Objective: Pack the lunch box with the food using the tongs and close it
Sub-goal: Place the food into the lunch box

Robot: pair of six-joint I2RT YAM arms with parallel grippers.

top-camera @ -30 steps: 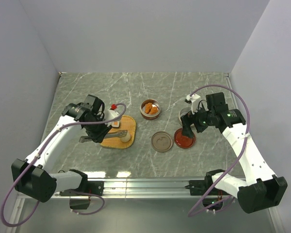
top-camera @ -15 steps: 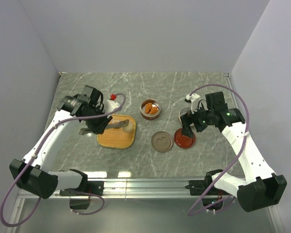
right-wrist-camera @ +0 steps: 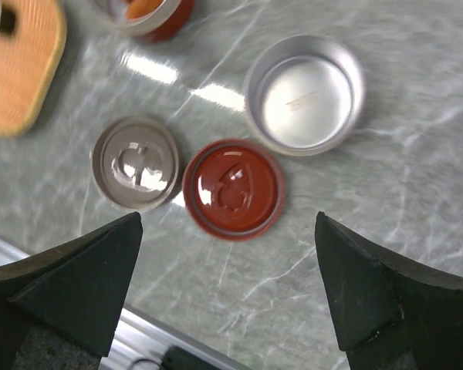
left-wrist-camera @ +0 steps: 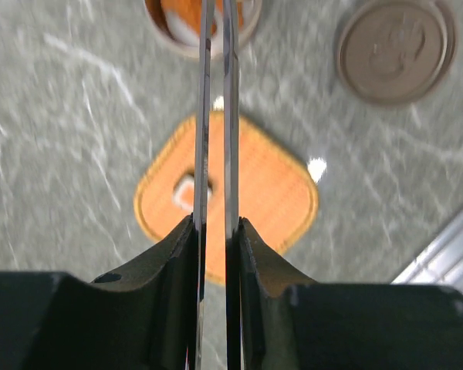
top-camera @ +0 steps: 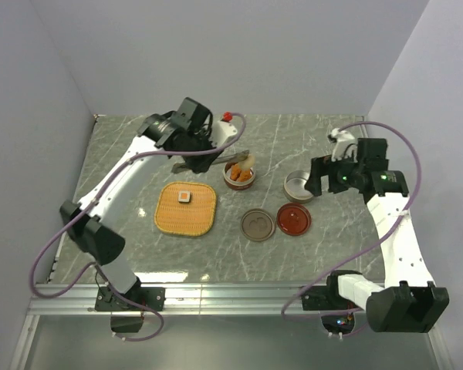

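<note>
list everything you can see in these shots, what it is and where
tongs: one, silver, in the left pincer, tips over the far tin
ball: one, beige, at the tong tips
nuggets: count unclear, orange-brown, in the far tin
empty tin: one, silver, right side
grey-brown lid: one, mid-table
red lid: one, beside the grey-brown lid
mat: one, orange woven, left of the lids
square piece: one, white, brown top, on the mat
table: grey marbled
left pincer: shut on the tongs
right pincer: open, holding nothing

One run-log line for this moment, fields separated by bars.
left gripper: shut on tongs | tongs: tips over nugget bowl | right gripper: open
</note>
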